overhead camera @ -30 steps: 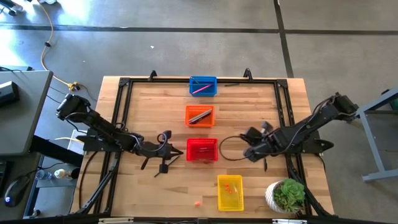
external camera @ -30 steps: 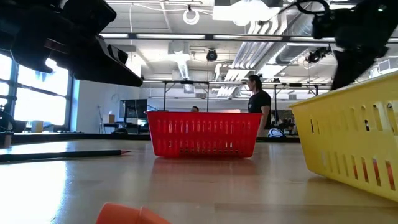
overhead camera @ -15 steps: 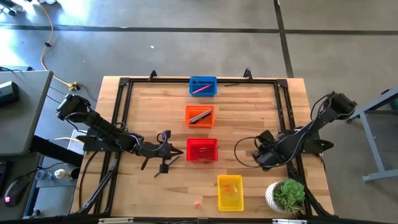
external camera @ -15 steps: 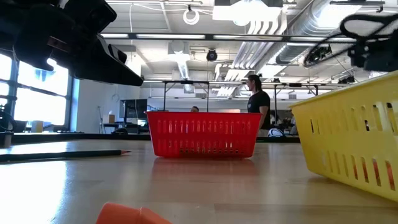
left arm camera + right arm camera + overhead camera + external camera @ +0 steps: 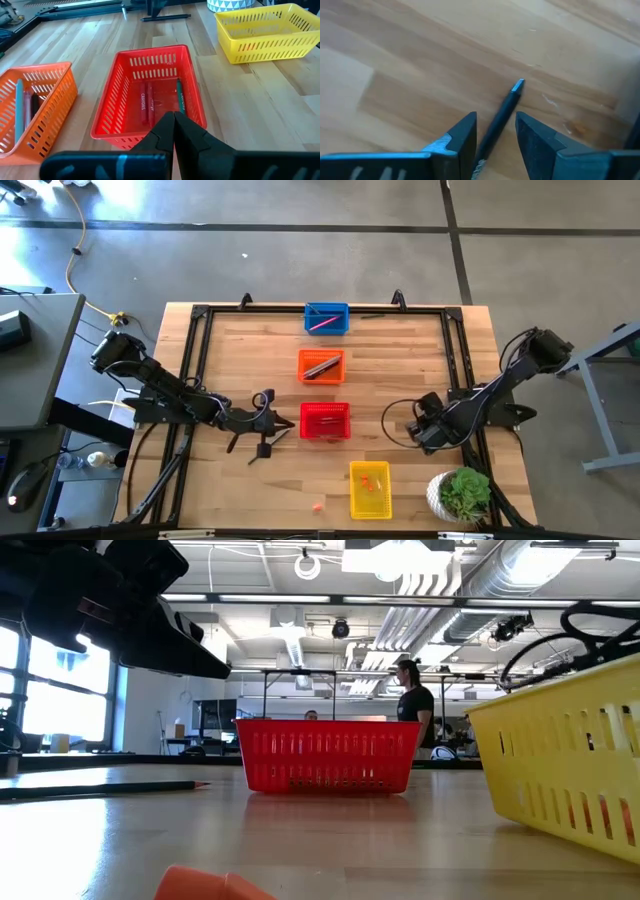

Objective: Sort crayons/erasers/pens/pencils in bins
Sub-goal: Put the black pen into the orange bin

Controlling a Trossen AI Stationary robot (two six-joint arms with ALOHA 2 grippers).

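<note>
Four bins stand in a row down the table's middle: blue [image 5: 326, 318], orange [image 5: 321, 366], red [image 5: 325, 421] and yellow [image 5: 369, 488]. A dark pen [image 5: 504, 111] lies flat on the wood right of the red bin. My right gripper [image 5: 496, 115] points down over it, open, one finger on each side of the pen and apart from it. My left gripper [image 5: 174, 119] is shut and holds nothing, hovering at the red bin's left rim. Crayons [image 5: 144, 102] lie in the red bin. An orange-red eraser [image 5: 318, 506] rests on the table left of the yellow bin.
A potted plant [image 5: 462, 495] stands at the near right corner, close to my right arm. A pencil [image 5: 100, 787] lies on the table near my left arm. A black frame [image 5: 200, 315] runs round the table top. People stand in the room beyond the table.
My right gripper has sunk toward the table and gone toward the right and near edges, rolling about its own line as it went. It now stands over the dark pen.
</note>
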